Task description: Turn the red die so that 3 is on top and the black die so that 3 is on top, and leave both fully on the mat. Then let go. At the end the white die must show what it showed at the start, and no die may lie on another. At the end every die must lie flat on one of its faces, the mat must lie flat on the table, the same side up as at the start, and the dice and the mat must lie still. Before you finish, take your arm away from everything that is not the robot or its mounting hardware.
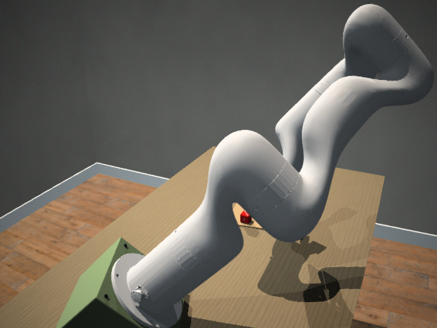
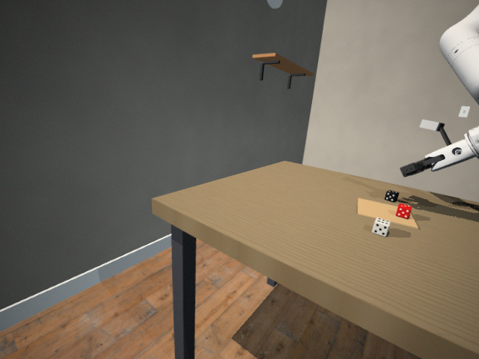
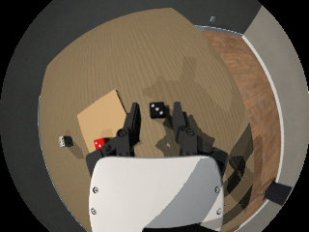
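Observation:
The red die (image 1: 245, 217) (image 2: 403, 211) (image 3: 99, 143) sits on the tan mat (image 1: 237, 210) (image 2: 371, 209) (image 3: 103, 116), near one corner. Its top count is too small to read surely. The black die (image 2: 391, 195) (image 3: 157, 110) lies on the table beside the mat, off it; the face towards the wrist camera shows 3 pips. The white die (image 2: 381, 226) (image 3: 65, 141) lies off the mat on its other side, with a 5 on a side face in the exterior view. My gripper (image 2: 408, 170) (image 3: 156, 110) is part open and empty, above the table; the arm hides it in the top view.
The wooden table (image 1: 197, 190) (image 2: 270, 216) (image 3: 145, 53) bears the mat and dice. The arm's green base block (image 1: 91, 279) stands at the table's near end in the top view. A wall shelf (image 2: 286, 63) hangs beyond the table.

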{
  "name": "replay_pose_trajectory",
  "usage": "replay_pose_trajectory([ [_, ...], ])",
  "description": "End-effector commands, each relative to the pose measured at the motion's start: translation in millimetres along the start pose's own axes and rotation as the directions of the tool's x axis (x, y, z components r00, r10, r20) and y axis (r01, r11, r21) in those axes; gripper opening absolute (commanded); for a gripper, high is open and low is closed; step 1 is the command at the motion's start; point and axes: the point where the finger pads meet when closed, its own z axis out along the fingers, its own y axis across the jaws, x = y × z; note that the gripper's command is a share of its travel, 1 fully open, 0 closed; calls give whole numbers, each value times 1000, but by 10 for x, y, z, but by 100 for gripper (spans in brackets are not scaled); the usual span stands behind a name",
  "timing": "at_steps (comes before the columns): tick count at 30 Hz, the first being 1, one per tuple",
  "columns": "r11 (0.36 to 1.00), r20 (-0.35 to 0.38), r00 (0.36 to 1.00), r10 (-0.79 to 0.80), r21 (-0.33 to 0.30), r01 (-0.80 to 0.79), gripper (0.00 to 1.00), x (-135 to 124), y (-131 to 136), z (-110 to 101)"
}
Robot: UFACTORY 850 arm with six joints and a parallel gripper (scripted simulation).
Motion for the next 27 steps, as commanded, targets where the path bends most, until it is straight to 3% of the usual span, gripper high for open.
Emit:
replay_pose_trajectory([
  [1, 1000, 171, 985, -10, -10, 12, 47, 78, 16, 57],
  [4, 1000, 241, 970, -9, -9, 12, 47, 114, 16, 71],
  [6, 1000, 241, 970, -9, -9, 12, 47, 114, 16, 71],
  [8, 1000, 326, 945, -8, -8, 11, 47, 159, 15, 88],
  [12, 1000, 392, 920, -7, -8, 12, 47, 194, 15, 102],
  [20, 1000, 575, 818, -5, -7, 11, 47, 302, 11, 144],
  [23, 1000, 584, 812, -4, -6, 9, 47, 309, 8, 145],
  [27, 1000, 679, 734, -3, -7, 10, 47, 370, 10, 171],
])
